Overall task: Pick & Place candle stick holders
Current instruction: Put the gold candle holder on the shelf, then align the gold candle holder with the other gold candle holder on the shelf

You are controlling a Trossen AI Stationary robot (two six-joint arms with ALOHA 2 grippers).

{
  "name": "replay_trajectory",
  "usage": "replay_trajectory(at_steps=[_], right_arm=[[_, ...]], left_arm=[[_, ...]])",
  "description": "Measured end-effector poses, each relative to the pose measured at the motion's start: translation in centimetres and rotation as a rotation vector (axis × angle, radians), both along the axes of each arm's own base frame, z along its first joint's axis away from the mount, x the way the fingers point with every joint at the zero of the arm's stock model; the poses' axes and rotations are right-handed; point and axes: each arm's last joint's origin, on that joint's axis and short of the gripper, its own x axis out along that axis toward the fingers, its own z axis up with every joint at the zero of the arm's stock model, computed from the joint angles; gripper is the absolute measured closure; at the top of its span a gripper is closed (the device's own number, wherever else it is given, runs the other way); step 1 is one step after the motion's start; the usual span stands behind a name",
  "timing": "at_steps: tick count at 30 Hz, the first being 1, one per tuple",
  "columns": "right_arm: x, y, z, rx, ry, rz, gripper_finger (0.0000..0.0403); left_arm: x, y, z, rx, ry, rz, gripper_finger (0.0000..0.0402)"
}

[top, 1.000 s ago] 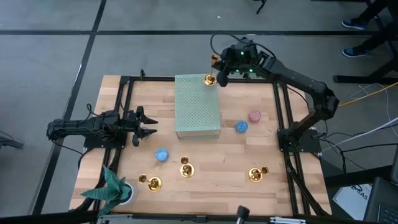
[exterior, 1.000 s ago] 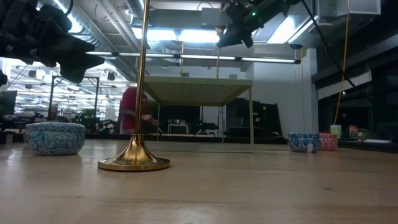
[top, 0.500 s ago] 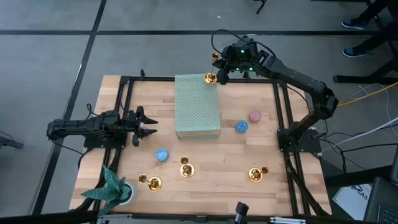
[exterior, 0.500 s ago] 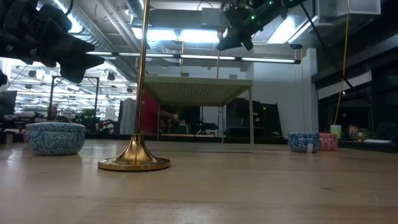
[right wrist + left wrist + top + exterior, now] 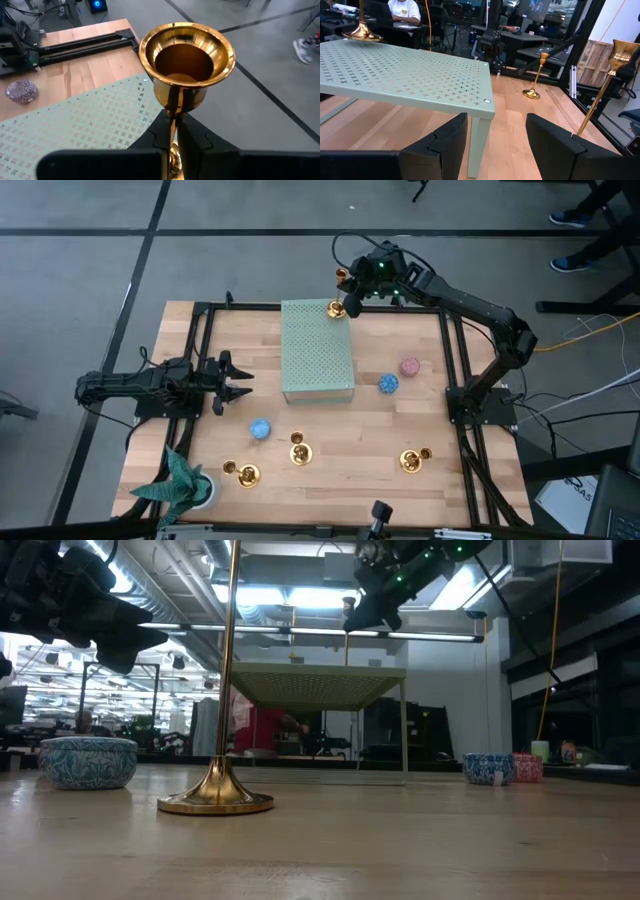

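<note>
No legible text, label, brand, number or sign appears in any view. The box [image 5: 590, 498] on the floor at 4 o'clock from the table carries dark printing, but its characters cannot be made out. The monitor [image 5: 536, 6] in the room beyond the table shows a graphic only, with no readable characters.
</note>
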Motion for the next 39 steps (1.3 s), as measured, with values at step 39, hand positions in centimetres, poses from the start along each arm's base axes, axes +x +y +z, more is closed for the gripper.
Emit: replay_trajectory(at_steps=[39], right_arm=[[-0.5, 1.0, -0.7, 0.147, 0.068, -0.023, 0.026]], left_arm=[[0.0, 0.0, 0.0, 0.0, 0.0, 0.0, 0.0201]])
